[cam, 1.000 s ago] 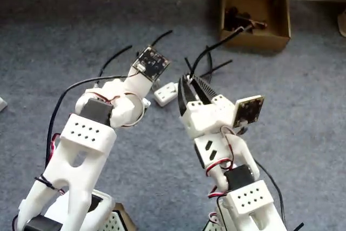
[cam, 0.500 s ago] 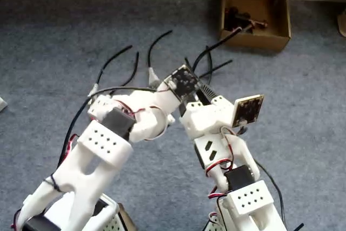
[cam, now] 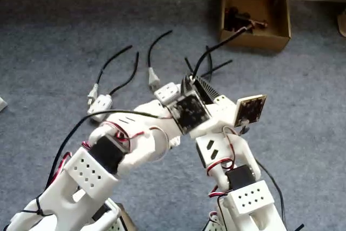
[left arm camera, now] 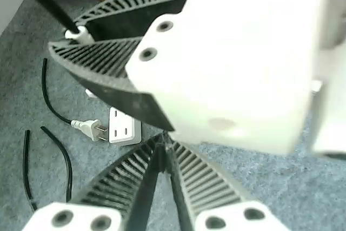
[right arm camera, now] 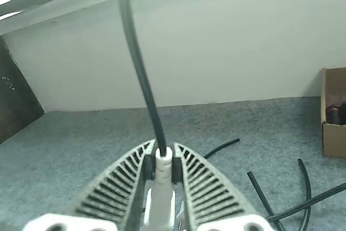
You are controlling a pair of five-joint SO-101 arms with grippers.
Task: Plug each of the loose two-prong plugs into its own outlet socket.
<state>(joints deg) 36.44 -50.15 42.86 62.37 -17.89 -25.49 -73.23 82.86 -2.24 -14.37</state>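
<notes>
My right gripper [cam: 193, 83] is raised over the carpet and shut on a white two-prong plug [right arm camera: 162, 172]. Its black cord [cam: 216, 46] runs toward the cardboard box. The same plug [left arm camera: 81, 34] shows between the right fingers in the left wrist view. My left gripper [left arm camera: 163, 145] is shut with nothing in it, right beside the right gripper. A white outlet socket [cam: 167, 93] [left arm camera: 125, 126] lies on the carpet under both. A loose plug [cam: 153, 78] [left arm camera: 88, 127] lies beside it, prongs toward its edge. Farther left, a second outlet [cam: 100, 103] has another plug [cam: 92, 91] next to it.
An open cardboard box [cam: 278, 20] with dark parts stands at the back right. Loose black cord pieces [cam: 213, 67] lie behind the grippers. A small white object [cam: 2, 104] sits at the left edge. Grey carpet covers the floor.
My left arm has swung to the right until its gripper is against the right gripper, uncovering the outlets and plugs on the left. The right arm has kept still with its plug.
</notes>
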